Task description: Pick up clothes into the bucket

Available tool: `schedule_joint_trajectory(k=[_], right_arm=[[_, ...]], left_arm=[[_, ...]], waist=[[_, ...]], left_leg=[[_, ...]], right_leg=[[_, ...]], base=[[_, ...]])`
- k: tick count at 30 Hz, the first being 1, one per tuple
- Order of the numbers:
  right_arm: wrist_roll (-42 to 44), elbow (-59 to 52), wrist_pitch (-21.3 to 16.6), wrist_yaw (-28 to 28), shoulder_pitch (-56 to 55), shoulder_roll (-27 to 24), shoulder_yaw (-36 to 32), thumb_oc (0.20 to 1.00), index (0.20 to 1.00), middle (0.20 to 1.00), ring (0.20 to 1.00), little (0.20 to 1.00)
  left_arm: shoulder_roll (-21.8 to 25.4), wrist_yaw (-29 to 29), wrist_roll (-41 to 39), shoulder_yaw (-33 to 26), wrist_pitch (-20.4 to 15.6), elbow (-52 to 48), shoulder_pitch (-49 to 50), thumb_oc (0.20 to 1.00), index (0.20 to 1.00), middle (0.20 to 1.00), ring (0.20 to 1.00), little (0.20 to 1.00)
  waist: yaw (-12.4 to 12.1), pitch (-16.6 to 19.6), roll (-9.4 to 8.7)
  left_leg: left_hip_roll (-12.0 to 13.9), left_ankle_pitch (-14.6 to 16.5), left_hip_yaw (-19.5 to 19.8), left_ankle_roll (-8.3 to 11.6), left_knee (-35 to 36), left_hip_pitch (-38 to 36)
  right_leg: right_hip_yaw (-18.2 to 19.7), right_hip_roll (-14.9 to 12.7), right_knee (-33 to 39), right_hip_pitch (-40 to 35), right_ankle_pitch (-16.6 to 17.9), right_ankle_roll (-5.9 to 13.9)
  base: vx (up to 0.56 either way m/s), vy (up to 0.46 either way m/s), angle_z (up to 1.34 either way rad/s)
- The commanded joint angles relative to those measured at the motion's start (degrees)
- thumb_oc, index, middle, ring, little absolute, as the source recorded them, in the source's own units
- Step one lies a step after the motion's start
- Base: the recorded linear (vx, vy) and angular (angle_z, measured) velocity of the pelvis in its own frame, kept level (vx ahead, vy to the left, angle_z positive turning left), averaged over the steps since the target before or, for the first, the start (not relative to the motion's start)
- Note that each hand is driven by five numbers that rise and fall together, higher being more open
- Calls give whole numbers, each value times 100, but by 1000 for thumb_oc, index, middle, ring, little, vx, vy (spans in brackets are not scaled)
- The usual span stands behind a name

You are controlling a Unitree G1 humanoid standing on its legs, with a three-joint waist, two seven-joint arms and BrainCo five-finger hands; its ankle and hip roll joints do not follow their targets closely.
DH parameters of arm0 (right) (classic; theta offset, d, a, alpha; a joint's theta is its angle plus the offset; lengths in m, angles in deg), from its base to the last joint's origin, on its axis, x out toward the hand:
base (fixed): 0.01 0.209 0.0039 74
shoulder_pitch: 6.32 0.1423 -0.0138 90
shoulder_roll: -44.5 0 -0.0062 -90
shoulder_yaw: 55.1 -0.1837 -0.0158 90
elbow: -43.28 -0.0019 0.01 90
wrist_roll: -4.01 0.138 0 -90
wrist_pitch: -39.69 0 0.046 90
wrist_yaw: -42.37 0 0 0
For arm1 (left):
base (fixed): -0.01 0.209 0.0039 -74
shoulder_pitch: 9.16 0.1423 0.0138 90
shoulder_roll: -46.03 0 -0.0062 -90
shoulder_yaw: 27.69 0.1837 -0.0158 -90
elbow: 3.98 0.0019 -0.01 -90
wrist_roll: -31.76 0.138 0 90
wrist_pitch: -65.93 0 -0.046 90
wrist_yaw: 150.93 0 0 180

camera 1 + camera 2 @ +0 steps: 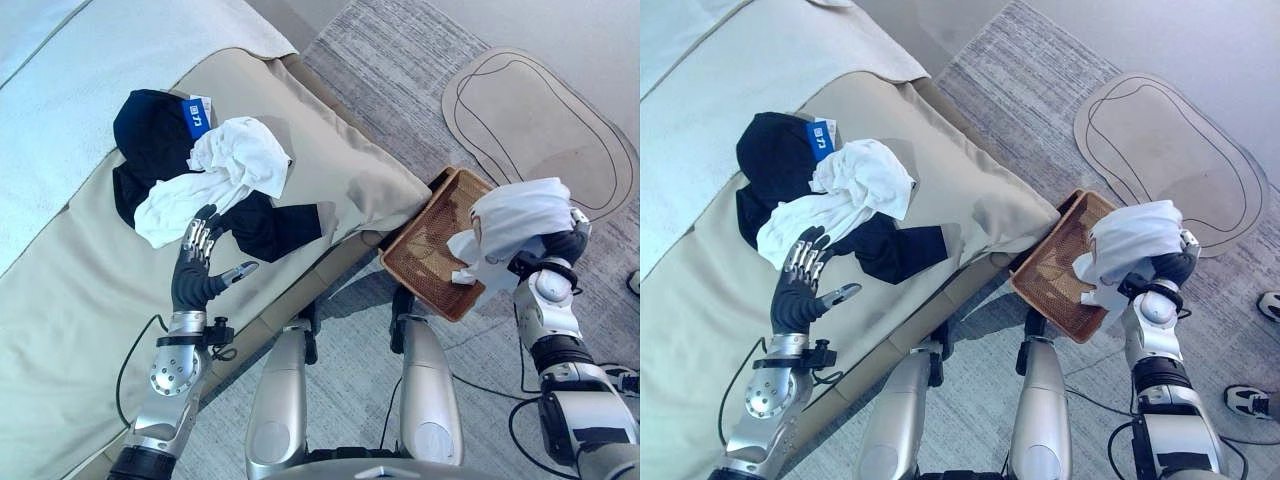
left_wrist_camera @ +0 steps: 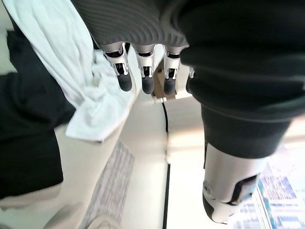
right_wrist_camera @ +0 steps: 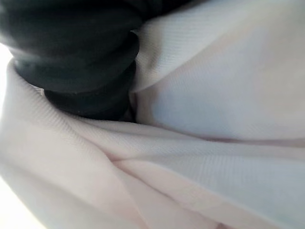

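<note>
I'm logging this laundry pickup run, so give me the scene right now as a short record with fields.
surface: beige sofa cushion
clothes left: white garment lying over dark garments on the cushion
container: brown wicker basket on the floor beside the sofa
left hand: open, fingers at the edge of the pile
right hand: draped in a white cloth, held over the basket; fingers hidden
</note>
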State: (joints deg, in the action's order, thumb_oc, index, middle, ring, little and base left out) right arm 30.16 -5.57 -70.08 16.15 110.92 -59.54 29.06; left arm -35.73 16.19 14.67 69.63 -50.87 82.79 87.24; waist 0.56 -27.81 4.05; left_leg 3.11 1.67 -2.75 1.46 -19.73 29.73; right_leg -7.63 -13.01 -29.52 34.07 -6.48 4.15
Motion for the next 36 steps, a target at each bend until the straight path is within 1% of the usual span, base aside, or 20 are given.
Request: schedule_joint_trajectory(k=[1,5,8,11,14,15,16,17,18,19,24,25,26,28,31,32,33,36], right_arm=[[-110,-586,-498,-203,132,-247,-104,200,200,200,200,200],[-104,-987,-618,-226,61,-263,-229,200,200,200,200,200],[-222,-1122,-633,-280,-29,-266,-279,200,200,200,200,200],[-198,-934,-629,-289,-71,-246,-275,200,200,200,200,200],[-96,-602,-591,-280,-112,-123,-262,200,200,200,200,200],[-76,-430,-559,-282,-125,-61,-244,200,200,200,200,200],[0,9,-522,-301,-63,38,-199,200,200,200,200,200],[7,22,-529,-295,-54,34,-195,200,200,200,200,200],[104,425,-475,-291,20,175,-138,200,200,200,200,200],[110,438,-482,-285,29,171,-134,200,200,200,200,200],[404,1413,-378,-249,250,513,-30,200,200,200,200,200],[411,1424,-382,-242,258,510,-29,200,200,200,200,200],[523,1652,-357,-232,367,573,-2,200,200,200,200,200],[583,1789,-345,-202,431,572,0,200,200,200,200,200],[572,2094,-194,-160,690,448,132,200,200,200,200,200],[573,2097,-194,-159,694,446,133,200,200,200,200,200],[476,2231,-73,-117,782,325,230,200,200,200,200,200],[385,2331,33,-5,845,194,362,200,200,200,200,200]], left_arm=[[255,-129,-50,-214,-355,-261,159,1000,1000,1000,1000,1000],[220,-157,-20,-293,-341,-250,115,1000,1000,1000,1000,1000],[222,-164,28,-341,-344,-257,77,1000,1000,1000,1000,1000],[212,-181,30,-379,-355,-262,54,1000,1000,1000,1000,1000],[190,-241,47,-388,-359,-243,75,1000,1000,1000,1000,1000],[179,-240,50,-373,-349,-236,87,1000,1000,1000,1000,1000],[168,-227,26,-347,-348,-237,101,1000,1000,1000,1000,1000],[167,-226,25,-349,-348,-236,100,1000,1000,1000,1000,1000],[174,-229,34,-307,-355,-235,96,1000,1000,1000,1000,1000],[173,-229,35,-309,-355,-235,94,1000,1000,1000,1000,1000],[234,-279,61,-183,-386,-229,56,1000,1000,1000,1000,1000],[234,-280,61,-183,-386,-227,53,1000,1000,1000,1000,1000],[275,-291,64,-140,-390,-220,27,1000,1000,1000,1000,1000],[304,-301,75,-133,-397,-235,6,1000,1000,1000,1000,1000],[405,-313,60,-70,-424,-354,-86,1000,1000,1000,1000,1000],[404,-313,60,-71,-423,-354,-87,1000,1000,1000,1000,1000],[443,-286,35,-45,-433,-450,-99,1000,1000,1000,1000,1000],[450,-245,7,3,-434,-495,-116,1000,1000,1000,1000,1000]], waist=[[89,386,-279],[111,479,-358],[142,537,-393],[153,570,-396],[149,531,-380],[148,507,-367],[138,469,-323],[139,468,-323],[129,418,-269],[130,419,-269],[98,273,-111],[98,273,-111],[77,254,-71],[66,246,-53],[16,182,29],[16,187,31],[-4,154,64],[-12,157,59]], left_leg=[[-62,276,36,-66,-297,47],[-62,249,33,-65,-100,-98],[-66,189,20,-75,10,-160],[-85,206,19,-87,-21,-148],[-90,293,10,-100,-156,-89],[-95,308,6,-105,-181,-74],[-101,321,6,-112,-222,-35],[-100,324,5,-112,-227,-32],[-120,342,-12,-125,-282,16],[-119,345,-13,-125,-287,22],[-165,364,-39,-151,-408,176],[-165,365,-40,-151,-410,180],[-181,355,-35,-159,-400,223],[-188,354,-39,-160,-420,280],[-237,345,-69,-176,-526,571],[-237,346,-70,-176,-531,581],[-247,327,-73,-177,-552,691],[-241,330,-57,-179,-614,793]], right_leg=[[-75,-219,732,-564,513,395],[-68,-213,958,-707,608,421],[-47,-200,1106,-762,690,427],[-7,-186,1130,-757,689,417],[32,-172,1043,-719,632,407],[40,-169,1038,-712,626,402],[47,-170,1012,-676,618,399],[48,-170,1009,-673,617,399],[66,-173,972,-635,604,395],[68,-172,968,-629,602,395],[81,-217,836,-477,577,385],[82,-217,835,-474,577,385],[107,-223,836,-420,586,386],[113,-227,811,-358,582,387],[160,-252,700,-58,580,379],[162,-252,695,-47,579,379],[159,-263,652,72,587,382],[168,-268,618,147,588,378]], base=[[45,-2,13],[46,6,6],[18,8,-1],[11,9,-3],[0,0,0],[0,0,0],[0,0,0],[0,0,0],[0,0,0],[0,0,0],[-10,7,-1],[-19,25,-3],[0,0,0],[-23,2,0],[-50,4,1],[-55,13,5],[-20,10,4],[-11,-3,5]])
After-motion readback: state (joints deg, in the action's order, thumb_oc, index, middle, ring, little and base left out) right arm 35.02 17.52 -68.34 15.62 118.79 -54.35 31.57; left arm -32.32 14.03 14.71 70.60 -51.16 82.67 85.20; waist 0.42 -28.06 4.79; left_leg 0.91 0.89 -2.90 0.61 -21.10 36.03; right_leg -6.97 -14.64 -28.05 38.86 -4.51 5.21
